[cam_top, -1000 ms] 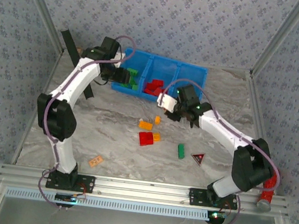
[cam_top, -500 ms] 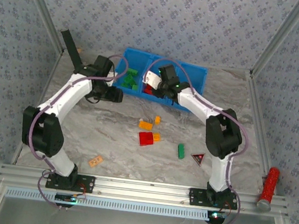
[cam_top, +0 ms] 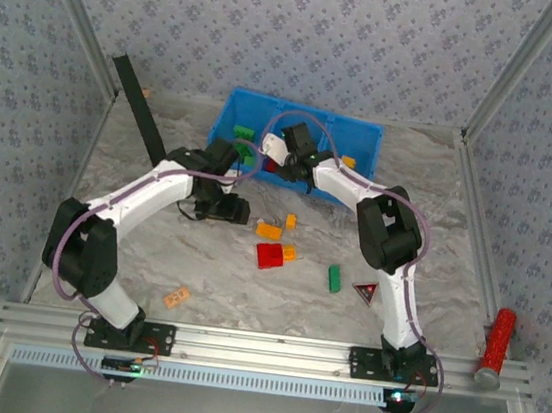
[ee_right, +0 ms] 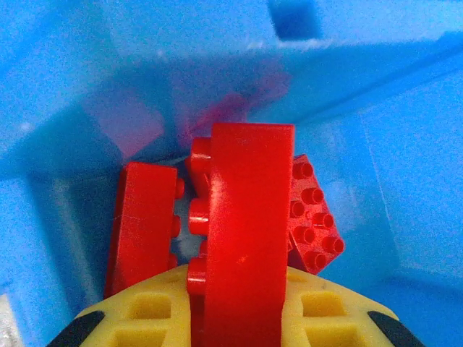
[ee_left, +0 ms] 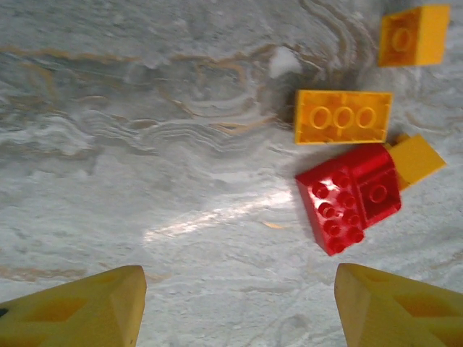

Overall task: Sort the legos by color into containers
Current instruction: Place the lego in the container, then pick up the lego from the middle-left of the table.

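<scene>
My left gripper (cam_top: 229, 208) has swung away from the green studded bricks (cam_top: 245, 134) in the left compartment of the bright blue plastic bin (cam_top: 360, 136). It now hovers over the grey marbled table (cam_top: 418, 199), fingers (ee_left: 72, 311) apart with nothing between them. That drop looks finished, so I judge a new pick is due.

Ahead of it lie a long yellow-orange brick (ee_left: 342, 116) and a red studded brick (ee_left: 347, 206) touching a small orange piece (ee_left: 416, 159), which may drag along.

My right gripper (cam_top: 281, 153) has come off the table into the middle compartment. It is clamped on a tall red brick (ee_right: 246, 246) above the red bricks lying there (ee_right: 145, 217); only letting go remains.

On the table, a pale orange flat piece (cam_top: 177, 298) lies well left, and a loose green brick (cam_top: 334, 278) sits beside a black triangle (cam_top: 364, 293).
</scene>
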Controlling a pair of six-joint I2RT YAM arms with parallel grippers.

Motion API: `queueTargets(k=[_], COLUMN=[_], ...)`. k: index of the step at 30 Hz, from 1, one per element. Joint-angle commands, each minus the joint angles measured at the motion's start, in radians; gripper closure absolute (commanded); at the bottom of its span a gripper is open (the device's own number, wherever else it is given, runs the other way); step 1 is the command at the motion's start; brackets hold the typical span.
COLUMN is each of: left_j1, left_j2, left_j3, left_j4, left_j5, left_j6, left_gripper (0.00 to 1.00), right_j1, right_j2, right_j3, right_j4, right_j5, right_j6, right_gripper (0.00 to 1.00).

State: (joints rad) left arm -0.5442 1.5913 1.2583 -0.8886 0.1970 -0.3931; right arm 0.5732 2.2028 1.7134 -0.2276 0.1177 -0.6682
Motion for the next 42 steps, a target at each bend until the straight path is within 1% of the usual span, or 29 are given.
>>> queueTargets(k=[1, 7, 10, 12, 18, 22, 25, 30, 34, 42], left_j1=[-0.050, -0.145, -0.194, -0.223, -0.322, -0.405, -0.468, -0.547, -0.584, -0.614], left_j2=[0.009, 0.052, 0.076, 0.097, 0.185, 0.287, 0.355, 0.475, 0.560, 0.697], left_j3=[0.034, 0.075, 0.113, 0.146, 0.280, 0.417, 0.500, 0.615, 0.686, 0.823], left_j4=[0.007, 0.004, -0.008, -0.021, -0.060, -0.130, -0.153, -0.164, -0.158, -0.178], left_j5=[0.027, 0.011, -0.017, -0.033, -0.034, -0.040, -0.047, -0.045, -0.038, -0.036], left_j6=[-0.057, -0.106, -0.112, -0.112, -0.084, -0.063, -0.068, -0.097, -0.122, -0.142], left_gripper=[0.31, 0.31, 0.31, 0.31, 0.31, 0.31, 0.31, 0.31, 0.31, 0.31], right_j1=[0.002, -0.005, -0.007, -0.008, -0.013, -0.025, -0.035, -0.047, -0.052, -0.103], right_j2=[0.026, 0.027, 0.016, 0.001, -0.083, -0.157, -0.219, -0.309, -0.370, -0.500], right_j3=[0.044, 0.041, 0.033, 0.027, -0.014, -0.049, -0.083, -0.136, -0.187, -0.297], right_j4=[0.016, 0.023, 0.029, 0.031, 0.034, 0.022, 0.014, 0.004, 0.013, 0.035], right_j5=[0.031, 0.020, 0.019, 0.013, 0.009, 0.011, 0.002, -0.026, -0.044, -0.065], right_j6=[0.028, 0.035, 0.037, 0.038, 0.058, 0.097, 0.128, 0.161, 0.182, 0.246], right_gripper=[0.76, 0.60, 0.53, 0.51, 0.46, 0.42, 0.39, 0.34, 0.32, 0.29])
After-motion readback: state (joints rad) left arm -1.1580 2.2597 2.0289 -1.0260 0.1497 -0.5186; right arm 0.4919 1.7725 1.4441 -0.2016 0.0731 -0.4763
